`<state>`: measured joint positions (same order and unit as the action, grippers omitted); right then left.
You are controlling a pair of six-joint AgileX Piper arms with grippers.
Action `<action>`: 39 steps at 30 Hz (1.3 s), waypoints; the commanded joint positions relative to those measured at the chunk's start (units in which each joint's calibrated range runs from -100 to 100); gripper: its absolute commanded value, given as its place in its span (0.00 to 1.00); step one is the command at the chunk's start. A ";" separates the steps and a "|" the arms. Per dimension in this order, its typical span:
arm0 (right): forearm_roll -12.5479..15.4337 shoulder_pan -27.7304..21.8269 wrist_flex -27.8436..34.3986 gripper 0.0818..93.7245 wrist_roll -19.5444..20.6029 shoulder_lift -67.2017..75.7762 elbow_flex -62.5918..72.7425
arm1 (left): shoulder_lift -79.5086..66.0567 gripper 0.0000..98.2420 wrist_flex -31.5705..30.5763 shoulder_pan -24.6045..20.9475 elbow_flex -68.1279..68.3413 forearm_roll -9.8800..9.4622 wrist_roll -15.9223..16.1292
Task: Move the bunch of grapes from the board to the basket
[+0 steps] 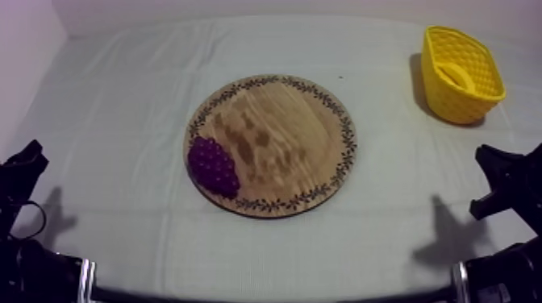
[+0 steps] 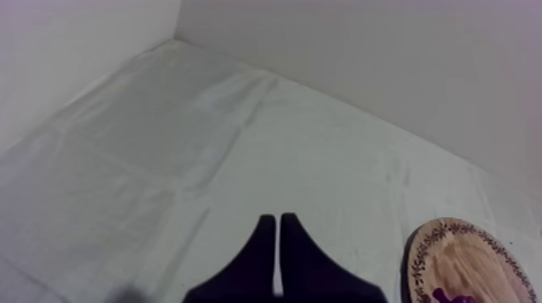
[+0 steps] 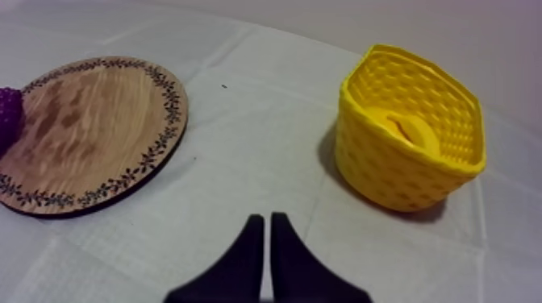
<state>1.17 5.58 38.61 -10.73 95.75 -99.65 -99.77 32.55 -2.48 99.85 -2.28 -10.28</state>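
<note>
Where patterned rim curves at left, purple knobbly bunch of grapes (image 1: 214,167) lies on round wooden board (image 1: 274,141), grain streaked brown, centre of frame. Yellow lattice-walled basket (image 1: 461,76) upper right, well apart from board; pale yellow item (image 3: 411,133) inside, kind unclear. Bare creased grey-white cloth (image 1: 387,234) between them. Fingers of left gripper (image 2: 277,219) pressed together, gripping nothing; right gripper (image 3: 266,217) likewise, aimed between board and basket.

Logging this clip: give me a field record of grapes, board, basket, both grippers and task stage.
grapes: on the board, at its edge on the robot's left
board: mid-table, otherwise bare
basket: upright on the cloth, right side, apart from the board
left gripper: shut, holding nothing
right gripper: shut, holding nothing
task stage: grapes not yet picked up
</note>
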 commanded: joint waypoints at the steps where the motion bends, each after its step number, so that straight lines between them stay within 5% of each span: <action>1: 0.03 0.01 0.10 0.00 0.01 0.01 -0.02 | 0.03 0.00 0.03 -0.01 0.04 0.01 0.00; 39: 0.03 0.41 0.10 0.00 -1.48 0.01 -0.02 | 0.03 0.00 0.03 -0.01 0.04 0.01 0.00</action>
<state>1.17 5.91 38.69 -11.94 95.75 -99.65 -99.77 32.55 -2.48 99.85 -2.28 -10.28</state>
